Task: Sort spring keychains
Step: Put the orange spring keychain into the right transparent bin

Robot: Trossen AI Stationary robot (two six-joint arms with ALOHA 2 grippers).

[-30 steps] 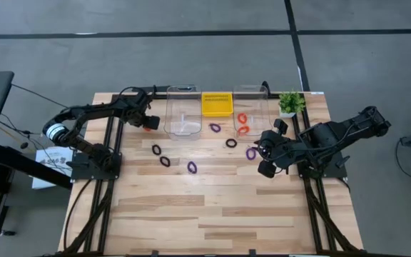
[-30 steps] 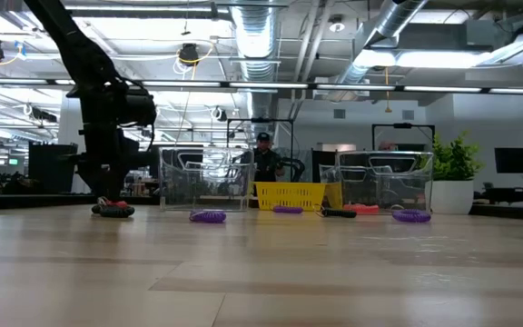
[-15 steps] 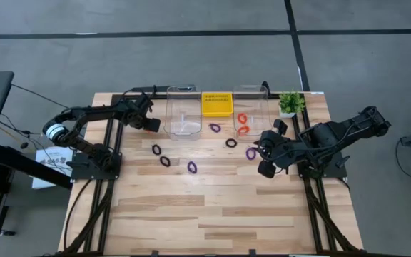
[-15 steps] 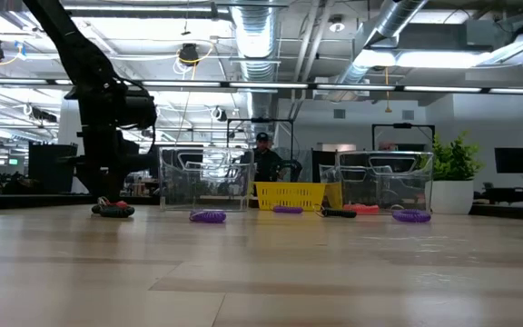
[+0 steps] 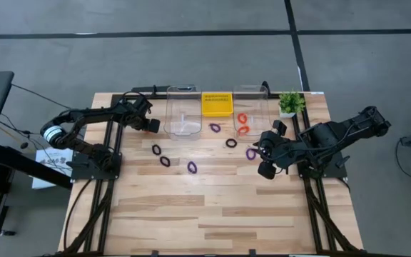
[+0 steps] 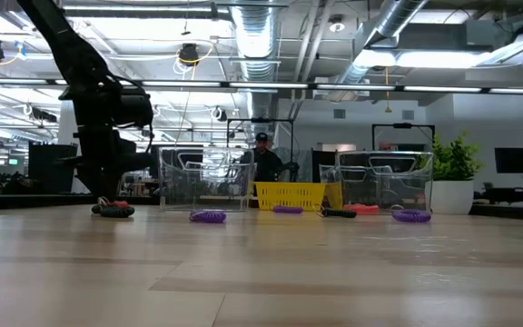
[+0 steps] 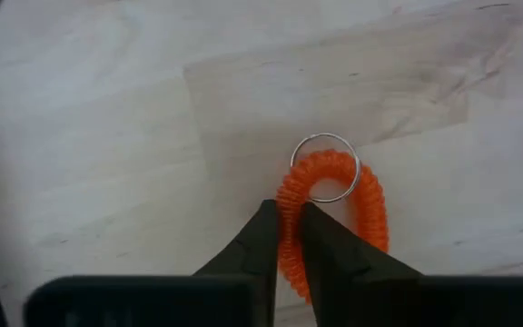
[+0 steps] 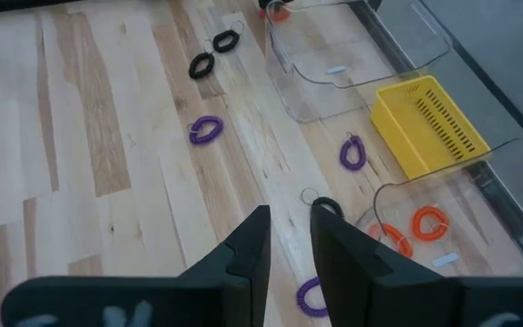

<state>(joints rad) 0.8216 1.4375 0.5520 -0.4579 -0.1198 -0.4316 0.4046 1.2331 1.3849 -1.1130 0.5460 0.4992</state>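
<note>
Left claw pinches an orange keychain on the table, at nine o'clock of the left bin.
Right bin holds two orange keychains; left bin and yellow basket show nothing inside. Right claw hovers, fingers slightly apart, holding nothing.

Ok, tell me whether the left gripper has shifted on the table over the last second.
No real shift: the left gripper stays just left of the empty clear plastic bin; its fingers have closed onto the orange coiled keychain.

Bright even overhead light, soft faint shadows, ceiling lamp glare, blurred foreground tabletop
</note>
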